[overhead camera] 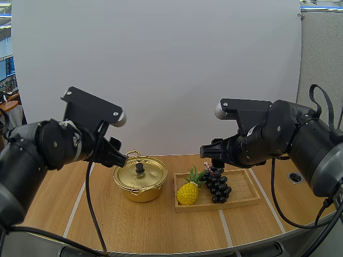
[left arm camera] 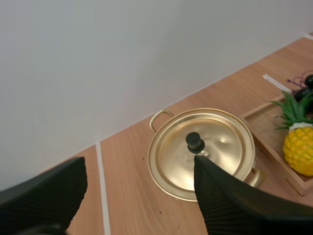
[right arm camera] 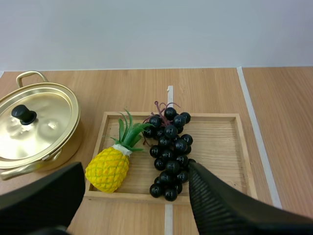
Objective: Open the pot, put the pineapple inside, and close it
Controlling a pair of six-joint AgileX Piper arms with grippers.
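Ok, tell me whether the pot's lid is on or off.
On. The lid sits flat on the gold pot, black knob on top, with no gap showing at the rim.

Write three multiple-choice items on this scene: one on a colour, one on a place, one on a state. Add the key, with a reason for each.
1. The knob on the lid of the pot is:
A. gold
B. red
C. black

2. The pineapple lies:
A. inside the pot
B. in the wooden tray, beside the grapes
C. on top of the lid

3. The pot is:
A. shut, with the lid on
B. open, with the lid beside it
C. tipped on its side

Key:
1 C, the knob stands dark against the gold lid.
2 B, the pineapple rests on the tray's floor next to the grapes.
3 A, the lid sits on the rim of the upright pot.
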